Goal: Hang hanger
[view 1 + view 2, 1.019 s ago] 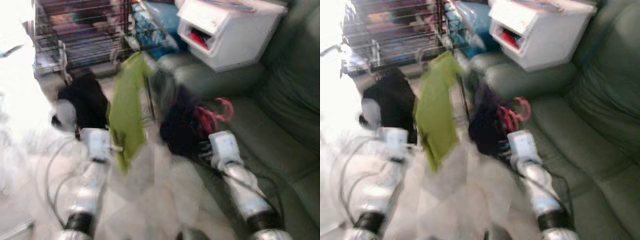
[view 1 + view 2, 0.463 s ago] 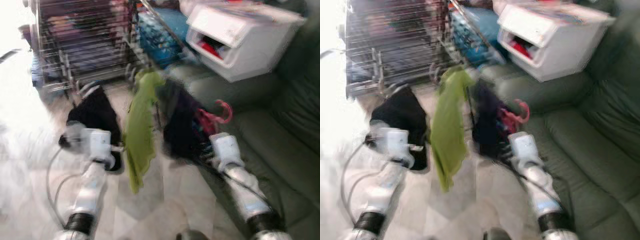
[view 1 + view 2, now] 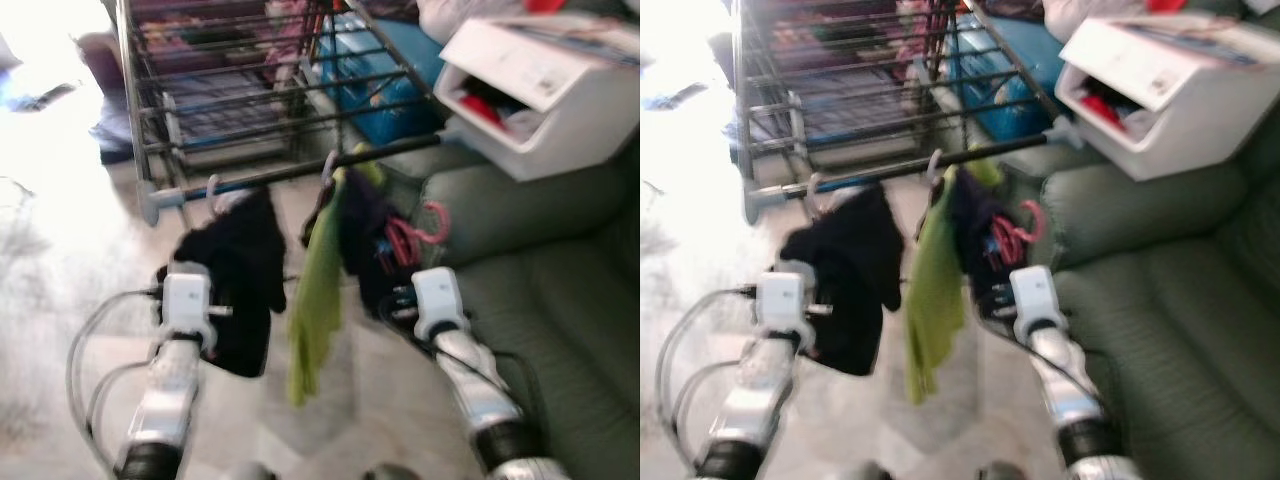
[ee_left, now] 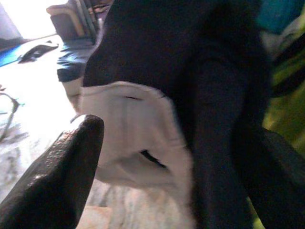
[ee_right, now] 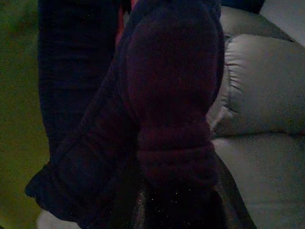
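A: Pink plastic, one item: hanger (image 3: pixel 432 222), hook curled, lying against the dark purple garment (image 3: pixel 362 235) just above the right gripper (image 3: pixel 396 300).

B: Location of that garment?

A: Held up by the right gripper in front of the drying rack (image 3: pixel 230 90), at its sofa end. Beside it on the rack's black rail, a green garment (image 3: pixel 316 300) hanging long, then a black garment (image 3: pixel 243 275) on a pale hook (image 3: pixel 212 187) nearer the grey end cap (image 3: pixel 152 208).

B: Right gripper, condition?

A: Raised to the purple garment, fingers buried in the cloth. In the right wrist view the fabric (image 5: pixel 167 109) covers the jaws; I cannot tell how far they are closed, but they hold the garment.

B: Left gripper?

A: Left gripper (image 4: pixel 176 191) raised to the black garment. In the left wrist view the jaws stand apart, one finger (image 4: pixel 57 181) on the one side and the other behind the dark cloth, with a white patch (image 4: pixel 133 138) of the garment between them. No clamping visible.

B: Surroundings?

A: Grey-green sofa (image 3: pixel 560 290) on the robot's right; a white plastic bin (image 3: pixel 545 95) with red contents resting on its arm; a blue box (image 3: pixel 375 75) under the rack; pale marbled floor (image 3: pixel 60 260) below, glare at the far left. Head views are somewhat blurred.
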`<state>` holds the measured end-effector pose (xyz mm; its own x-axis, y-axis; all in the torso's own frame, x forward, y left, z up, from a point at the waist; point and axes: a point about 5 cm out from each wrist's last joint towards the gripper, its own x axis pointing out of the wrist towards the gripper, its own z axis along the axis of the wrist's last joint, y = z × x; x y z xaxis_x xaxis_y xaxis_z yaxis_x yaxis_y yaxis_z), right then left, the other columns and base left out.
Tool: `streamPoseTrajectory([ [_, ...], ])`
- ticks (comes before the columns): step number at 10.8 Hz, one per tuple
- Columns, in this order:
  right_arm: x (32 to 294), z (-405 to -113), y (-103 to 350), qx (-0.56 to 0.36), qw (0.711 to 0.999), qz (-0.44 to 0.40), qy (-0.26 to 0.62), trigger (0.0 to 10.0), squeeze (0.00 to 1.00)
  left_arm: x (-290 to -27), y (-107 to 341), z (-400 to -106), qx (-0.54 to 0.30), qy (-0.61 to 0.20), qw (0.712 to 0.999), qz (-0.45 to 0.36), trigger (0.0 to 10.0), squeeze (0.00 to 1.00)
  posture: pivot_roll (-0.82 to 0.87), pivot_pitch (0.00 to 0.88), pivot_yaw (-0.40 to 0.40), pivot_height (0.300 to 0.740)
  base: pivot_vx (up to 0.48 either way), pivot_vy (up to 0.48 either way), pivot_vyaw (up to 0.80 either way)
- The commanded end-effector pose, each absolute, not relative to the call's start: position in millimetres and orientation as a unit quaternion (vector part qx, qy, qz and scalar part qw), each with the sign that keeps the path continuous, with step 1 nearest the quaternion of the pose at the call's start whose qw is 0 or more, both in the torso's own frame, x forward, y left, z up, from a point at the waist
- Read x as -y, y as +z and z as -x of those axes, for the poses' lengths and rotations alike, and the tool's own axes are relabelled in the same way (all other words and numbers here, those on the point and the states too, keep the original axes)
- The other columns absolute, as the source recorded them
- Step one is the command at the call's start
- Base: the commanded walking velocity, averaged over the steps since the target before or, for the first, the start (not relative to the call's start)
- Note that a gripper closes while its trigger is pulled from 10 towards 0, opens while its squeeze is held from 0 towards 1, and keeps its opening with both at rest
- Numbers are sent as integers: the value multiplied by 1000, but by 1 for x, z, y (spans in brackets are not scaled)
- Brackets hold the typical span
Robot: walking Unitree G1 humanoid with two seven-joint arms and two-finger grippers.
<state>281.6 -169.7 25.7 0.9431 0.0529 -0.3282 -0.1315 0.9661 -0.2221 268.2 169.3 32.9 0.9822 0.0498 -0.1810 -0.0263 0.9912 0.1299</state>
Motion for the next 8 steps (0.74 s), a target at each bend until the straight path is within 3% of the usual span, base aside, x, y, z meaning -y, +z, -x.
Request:
streamPoseTrajectory([
  [1,172,-284,32,-141,982,120,38,10000,0,-167,38,-270,-80,18,994,-73,10000,0,-26,0,-3,740,0,0,0],
  [2,174,-284,32,-134,982,133,26,10000,0,-165,39,-269,-76,16,994,-80,10000,0,-26,0,-3,740,0,0,0],
  [5,189,-281,27,-161,977,141,-24,10000,0,-159,41,-269,-72,-15,993,-93,10000,0,-25,0,-1,740,0,0,675],
  [8,193,-286,28,-170,974,145,-37,10000,0,-156,45,-270,-65,-16,993,-97,10000,0,-30,0,11,740,0,0,0],
])
